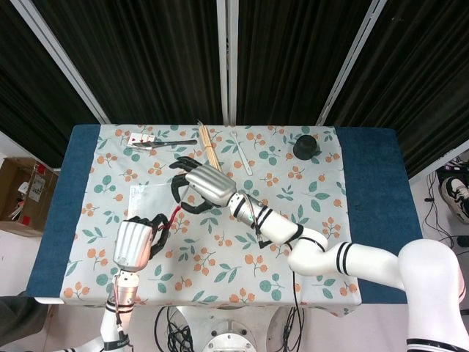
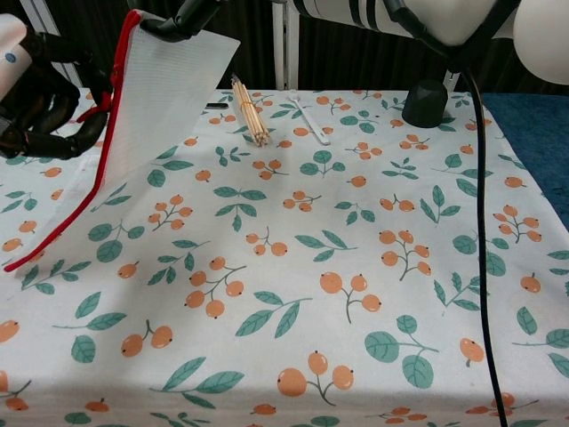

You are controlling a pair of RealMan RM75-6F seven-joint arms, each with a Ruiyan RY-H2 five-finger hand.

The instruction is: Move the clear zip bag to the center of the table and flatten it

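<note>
The clear zip bag [image 2: 164, 89] with a red zip edge hangs tilted above the table's left side, its lower corner touching the cloth. In the head view the bag [image 1: 150, 199] shows faintly left of centre. My right hand [image 1: 201, 188] grips its upper corner; in the chest view only that hand's dark fingers [image 2: 191, 13] show at the top edge. My left hand [image 1: 136, 242] sits below and left, fingers curled at the red zip edge. The chest view shows the left hand [image 2: 40, 102] beside the zip, seemingly pinching it.
At the far edge of the floral tablecloth [image 1: 293, 220] lie a bundle of wooden skewers [image 1: 211, 150], a white spoon [image 1: 243, 158], a black-handled knife [image 1: 161, 144] and a black round object [image 1: 306, 147]. A cardboard box [image 1: 22, 194] stands on the floor at left.
</note>
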